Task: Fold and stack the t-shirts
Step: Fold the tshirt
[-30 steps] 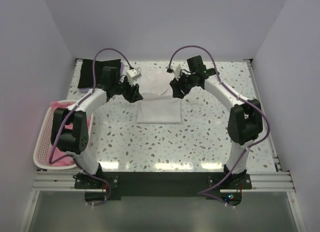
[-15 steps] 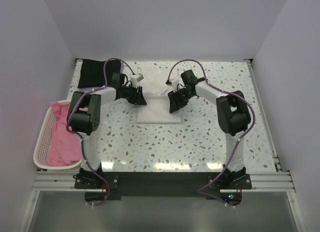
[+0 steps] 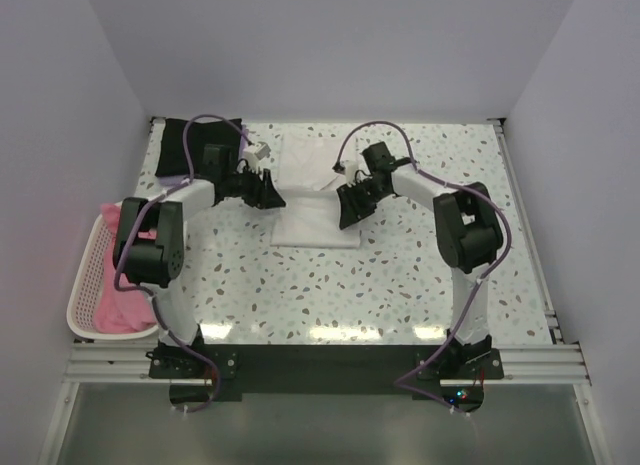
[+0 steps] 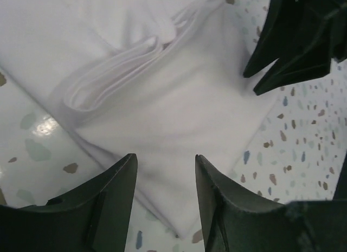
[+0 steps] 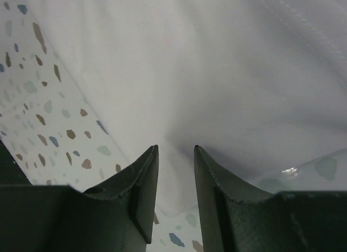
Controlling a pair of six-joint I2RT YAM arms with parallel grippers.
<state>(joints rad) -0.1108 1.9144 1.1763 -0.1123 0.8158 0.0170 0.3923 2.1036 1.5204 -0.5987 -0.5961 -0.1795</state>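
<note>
The white t-shirt (image 3: 318, 213), partly folded, is lying at the far middle of the speckled tabletop (image 3: 400, 270). The left gripper (image 3: 270, 193) is hovering released over its left edge, with nothing between the parted fingers. The right gripper (image 3: 348, 210) is sitting at its right edge, fingers narrowly apart around a pucker of cloth; whether it is grasping, I cannot tell. The black t-shirt (image 3: 172, 147) is lying in the far left corner, and pink t-shirts (image 3: 116, 309) are sitting in the basket (image 3: 82, 285) at the left.
</note>
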